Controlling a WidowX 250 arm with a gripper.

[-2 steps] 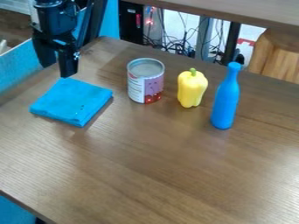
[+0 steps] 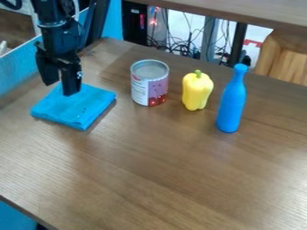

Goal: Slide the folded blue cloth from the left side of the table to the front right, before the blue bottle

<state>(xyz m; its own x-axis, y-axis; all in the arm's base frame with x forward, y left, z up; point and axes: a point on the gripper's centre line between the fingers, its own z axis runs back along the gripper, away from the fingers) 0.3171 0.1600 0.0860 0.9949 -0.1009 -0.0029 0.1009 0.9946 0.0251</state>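
Observation:
The black gripper (image 2: 59,89) hangs at the upper left over the back part of a folded blue cloth (image 2: 78,108), its two fingers apart and nothing between them. Whether the fingertips touch the cloth I cannot tell. To the right of the cloth a tin can (image 2: 149,83) stands upright. Beside the can is a yellow bell pepper (image 2: 196,91) with its green stem up. Farther right stands a blue bottle (image 2: 231,101), upright.
All the objects rest on a brown wooden table (image 2: 162,166). Behind its back edge are cables (image 2: 180,42), a wooden stool (image 2: 285,56) and a raised shelf edge. A blue panel (image 2: 18,67) borders the left side.
The gripper has moved down and slightly toward the camera, closer to the blue cloth. The cloth, can, pepper and bottle have not moved.

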